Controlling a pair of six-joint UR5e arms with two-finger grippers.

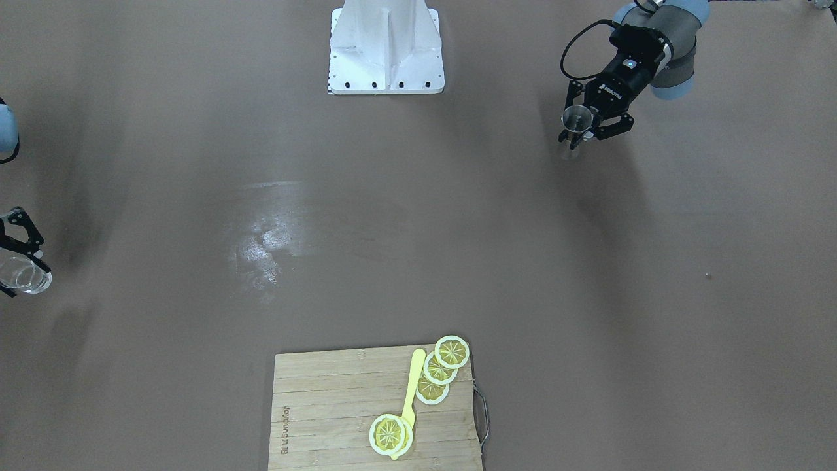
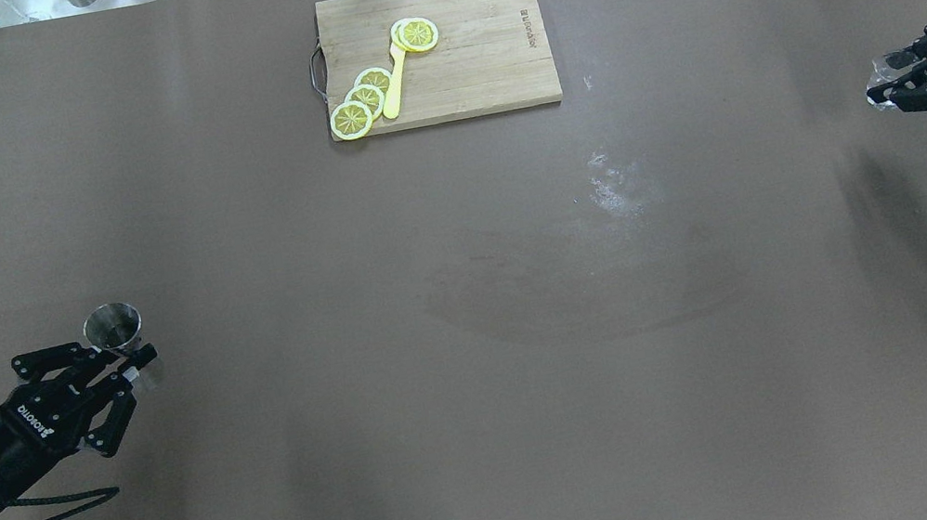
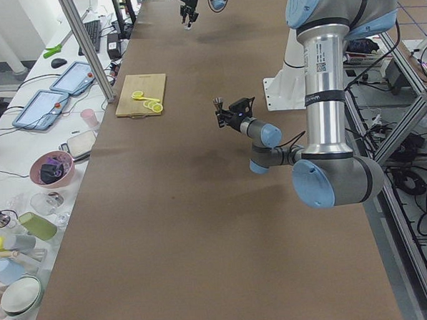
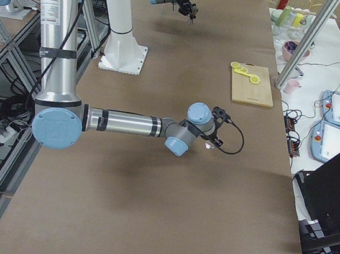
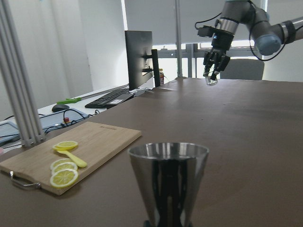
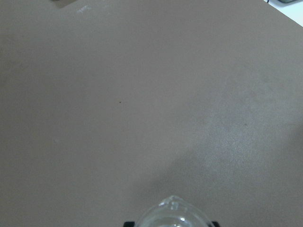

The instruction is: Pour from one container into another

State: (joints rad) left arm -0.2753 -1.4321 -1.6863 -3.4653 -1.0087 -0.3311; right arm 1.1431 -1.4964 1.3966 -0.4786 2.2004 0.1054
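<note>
Far from the cutting board [image 2: 476, 51], off its handle end and nearer the robot: left gripper [image 2: 130, 361] pinched onto the narrow waist of a small double-ended steel cup [image 2: 113, 326], held upright. Equally far off the board's opposite end: right gripper [image 2: 914, 83] clamped around a clear glass [image 2: 881, 77]. Cannot tell whether either vessel holds anything.

Likely risks:
- Long travel needed to bring the two together; could slosh contents out if swung quickly.
- Could lose the cup when tipping, given a slick tapered wall held only at its waist; might twist or slide between the fingers.
- Could miss the receiving mouth if the rims are poorly lined up, wetting the table [image 2: 477, 342].
- Could knock rim against rim if brought too close.

Materials and shapes:
- Steel cup: polished, mirror-like, conical, flaring to a round open rim at each end.
- Glass: transparent, smooth, rounded.
- Board: pale wood strips, rectangular, with a thin wire handle at one short end.
- On the board: flat yellow lemon slices [image 2: 352, 120] with pale rims, and a slim yellow utensil [image 2: 392, 88], plastic by the look.
- Table covering: matte brown, with one scuffed, shiny patch near the board.
</note>
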